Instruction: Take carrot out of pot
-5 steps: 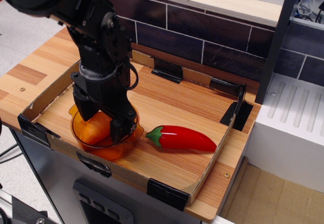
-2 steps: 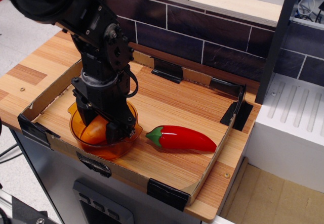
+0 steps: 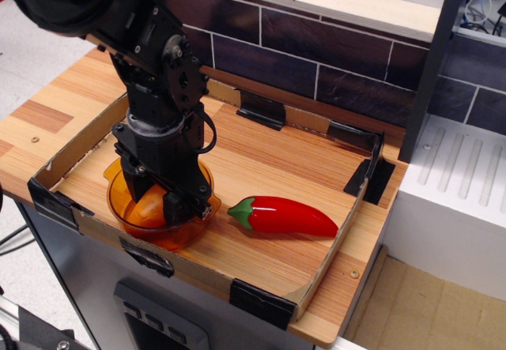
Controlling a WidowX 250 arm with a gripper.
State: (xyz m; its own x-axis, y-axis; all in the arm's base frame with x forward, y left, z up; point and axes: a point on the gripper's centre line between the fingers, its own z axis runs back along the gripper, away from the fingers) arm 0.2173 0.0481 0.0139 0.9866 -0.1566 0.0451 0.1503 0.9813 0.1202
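Your arm's gripper (image 3: 156, 193) reaches down into the pot (image 3: 126, 222) at the lower left of the frame, its black fingers (image 3: 175, 206) set on either side of the carrot (image 3: 149, 206). The carrot lies inside the pot, orange against the amber plastic, and the fingers stand close against its two sides; you cannot tell from this angle whether they have it clamped or merely bracket it. The right finger sits just inside the pot's right rim, and the left one is farther back in the bowl behind the carrot's left end.

The pot rests in the lower left corner of a shallow cardboard tray (image 3: 261, 295), close to the tray's front wall. Just right of the pot, apart from it, a red pepper (image 3: 288, 216) with a green stem lies on its side, stem end toward the pot and tip toward the right of the frame. The tray sits on a wood-grain worktop (image 3: 47, 113), with black clips (image 3: 261, 111) along its edges. Behind it, across the top of the frame, runs a dark brick-pattern wall (image 3: 340, 58). A white ribbed unit (image 3: 462, 176) stands at the right edge.
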